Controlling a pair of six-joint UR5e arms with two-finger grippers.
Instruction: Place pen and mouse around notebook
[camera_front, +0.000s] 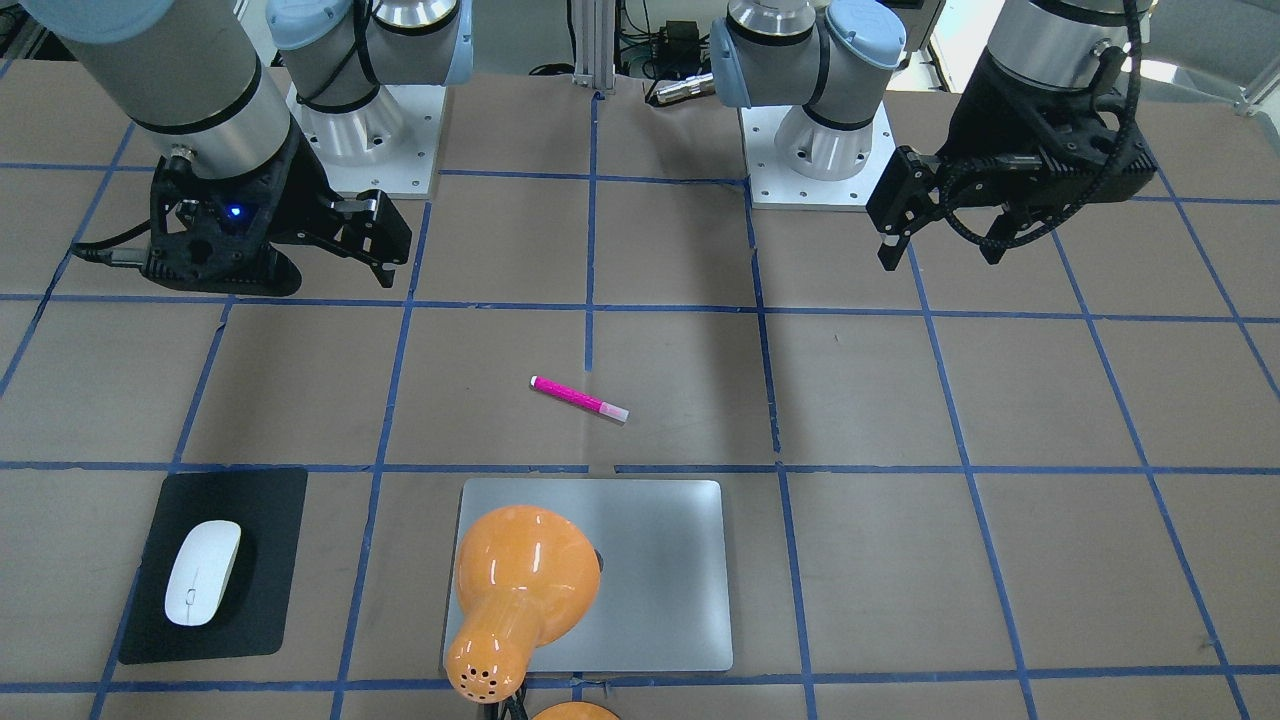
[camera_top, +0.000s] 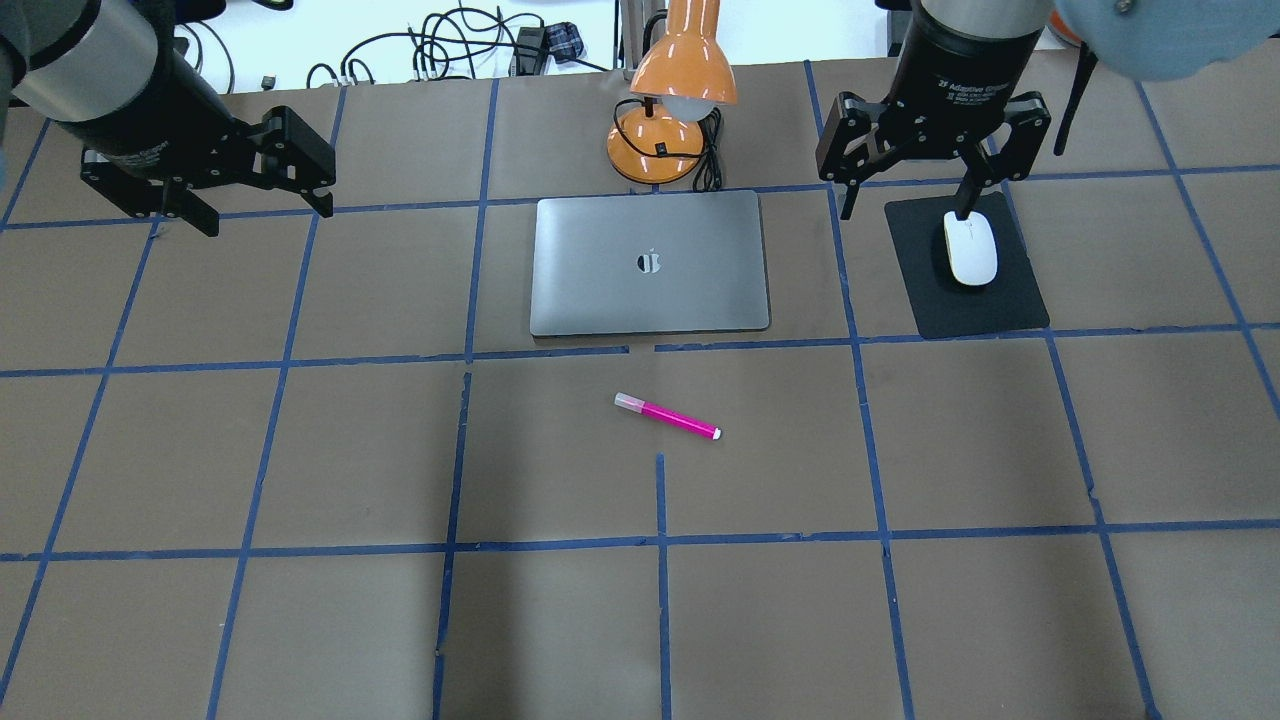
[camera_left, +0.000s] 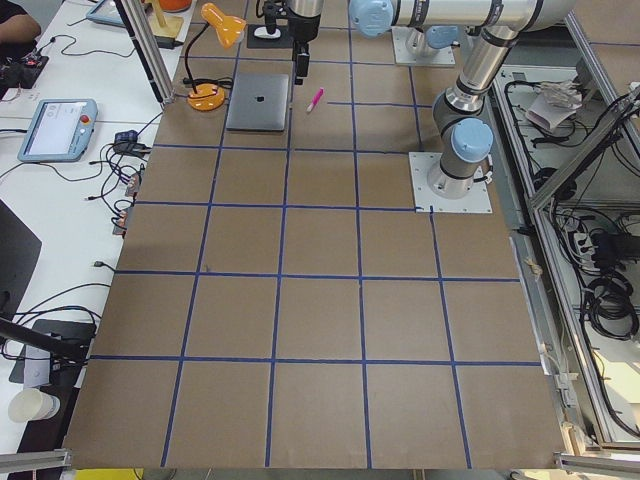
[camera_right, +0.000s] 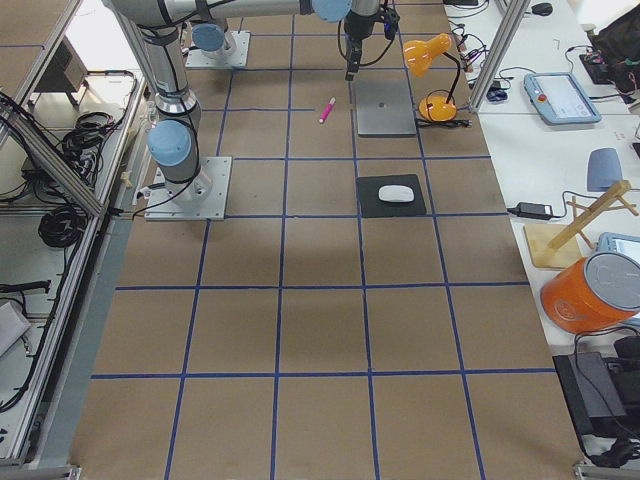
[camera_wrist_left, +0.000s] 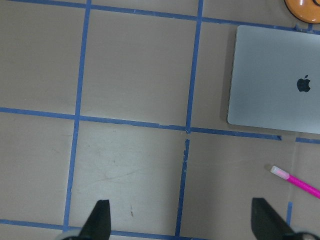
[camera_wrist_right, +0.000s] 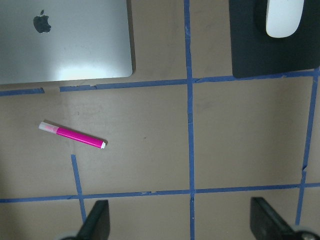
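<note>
We found the notebook (camera_top: 650, 262) lying closed and flat on the table (camera_top: 300, 450), toward the far side from the robot. An orange desk lamp (camera_top: 670, 110) stood just beyond its far edge. The pen (camera_top: 667, 416) lay on the table on the robot's side of the notebook, near it but not touching. It sat at a slant, with the pale cap end toward the robot's left. The mouse (camera_top: 971, 248) rested on a black mat (camera_top: 985, 300) to the robot's right of the notebook, apart from it.

The left end effector (camera_top: 265, 215) hung above the table well to the left of the notebook, its fingers spread wide and holding nothing. The right end effector (camera_top: 904, 213) hung above the table on the mat's side, likewise wide and holding nothing. We noted no contact between either end effector and any item.
</note>
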